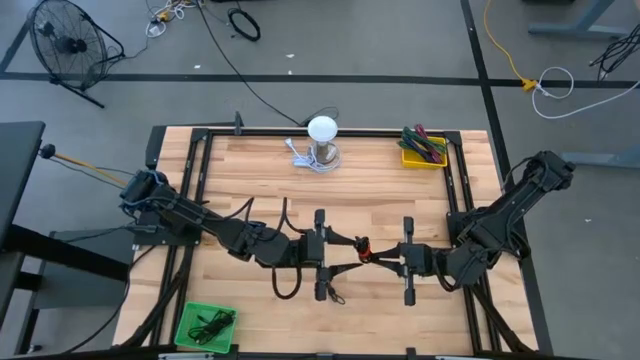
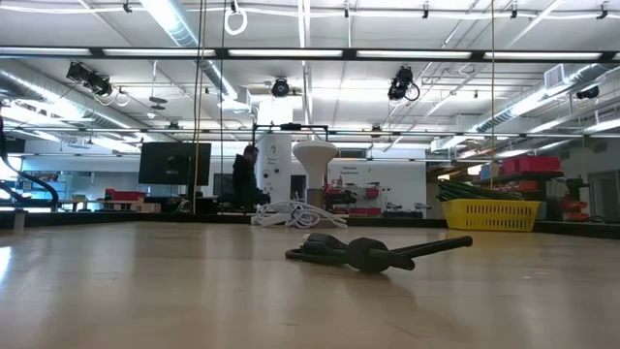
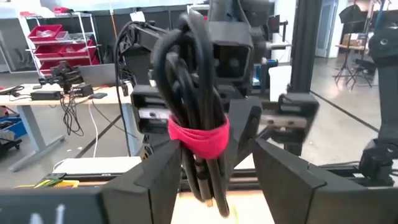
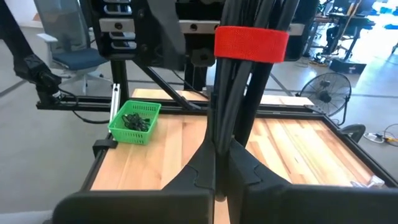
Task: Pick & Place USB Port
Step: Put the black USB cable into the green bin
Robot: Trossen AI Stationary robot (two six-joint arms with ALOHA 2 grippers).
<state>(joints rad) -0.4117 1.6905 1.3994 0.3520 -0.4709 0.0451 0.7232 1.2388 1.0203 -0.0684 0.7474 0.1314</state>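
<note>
Two arms meeting mid-table, right gripper [image 1: 388,258] clamping cable bundle [image 1: 362,250], left gripper [image 1: 340,256] parted

The USB cable [image 1: 362,250] is a bundle of black cord coiled into long loops and bound around its middle by a red strap [image 4: 251,42]. It hangs above the middle of the wooden table [image 1: 380,190] between the two grippers, pinched at one end between the closed fingers of the right gripper [image 4: 221,163], while the parted fingers of the left gripper [image 3: 214,163] stand on either side of its middle. In the left wrist view the loops rise above the strap and the cord ends hang just below it.
</note>
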